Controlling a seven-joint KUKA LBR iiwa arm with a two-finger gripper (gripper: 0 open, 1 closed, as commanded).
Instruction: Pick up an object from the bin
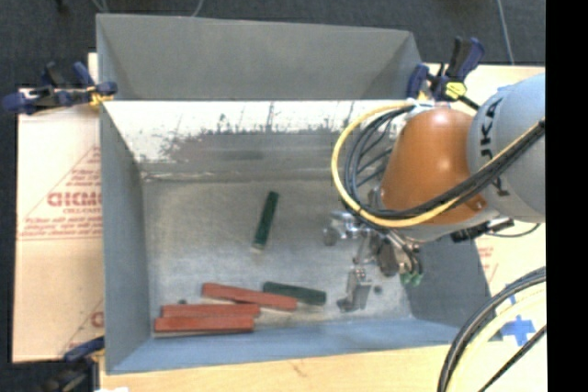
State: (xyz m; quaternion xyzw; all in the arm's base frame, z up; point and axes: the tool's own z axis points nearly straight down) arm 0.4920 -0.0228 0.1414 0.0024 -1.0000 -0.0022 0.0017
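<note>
The orange cover point(427, 165) on the arm point(510, 142) hides the right side of the bin point(119, 225) floor. The arm is cut off at the right of the picture. The hand point(354, 294) is small and silvery, and its shape is hard to make out. A speck point(182, 301) by the red sticks point(209, 319) is too small to name.

Matt metal, dull bars, glossy cover

We see the grey metal bin point(119, 225) matt, its floor scuffed and speckled (far wall streaked with dark scratches); the red-brown bars point(207, 323) and dark green bars point(265, 220) look smooth and dull; the arm's orange cover point(427, 165) is glossy, the gripper point(352, 298) bare metal with a faint shine.
</note>
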